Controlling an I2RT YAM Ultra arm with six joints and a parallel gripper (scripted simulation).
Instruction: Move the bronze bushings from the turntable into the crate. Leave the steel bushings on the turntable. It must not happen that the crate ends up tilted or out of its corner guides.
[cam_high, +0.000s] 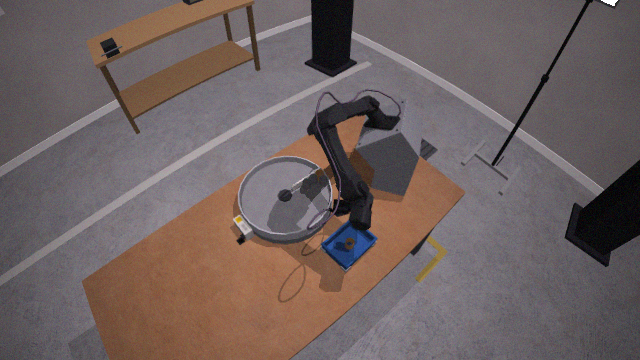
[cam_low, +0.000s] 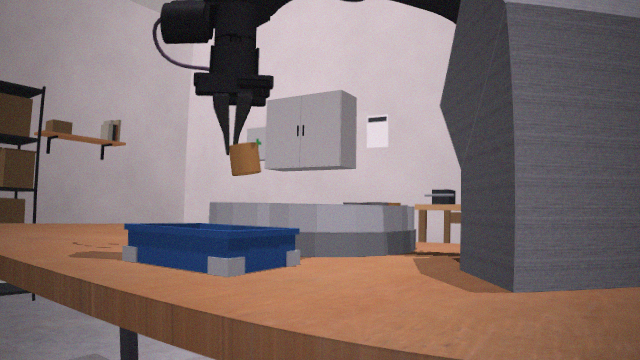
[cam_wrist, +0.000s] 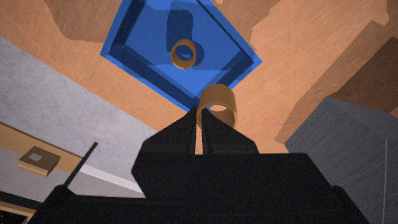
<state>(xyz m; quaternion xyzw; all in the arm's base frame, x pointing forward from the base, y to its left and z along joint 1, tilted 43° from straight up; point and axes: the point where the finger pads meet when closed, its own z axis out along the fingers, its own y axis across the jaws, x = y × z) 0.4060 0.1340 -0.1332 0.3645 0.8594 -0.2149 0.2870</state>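
My gripper (cam_low: 232, 149) (cam_wrist: 199, 111) is shut on the wall of a bronze bushing (cam_low: 245, 159) (cam_wrist: 219, 94), which hangs slightly tilted in the air. In the wrist view it overlaps the near corner of the blue crate (cam_high: 345, 260) (cam_low: 175, 245) (cam_wrist: 225, 50); it is well above the crate's rim. Another bronze bushing (cam_wrist: 183, 65) lies inside the crate. The round grey turntable (cam_high: 260, 200) (cam_low: 350, 218) is beside the crate. A small brownish piece (cam_high: 320, 173) (cam_low: 394, 204) shows near its far rim, partly hidden. Steel bushings cannot be made out in the shadows there.
A dark hub (cam_high: 285, 195) stands in the turntable's middle, with a thin light bar running from it toward the arm. A small white box (cam_high: 243, 226) sits at the turntable's outer edge. The large grey arm pedestal (cam_high: 390, 165) (cam_low: 485, 150) (cam_wrist: 350, 155) stands on the table.
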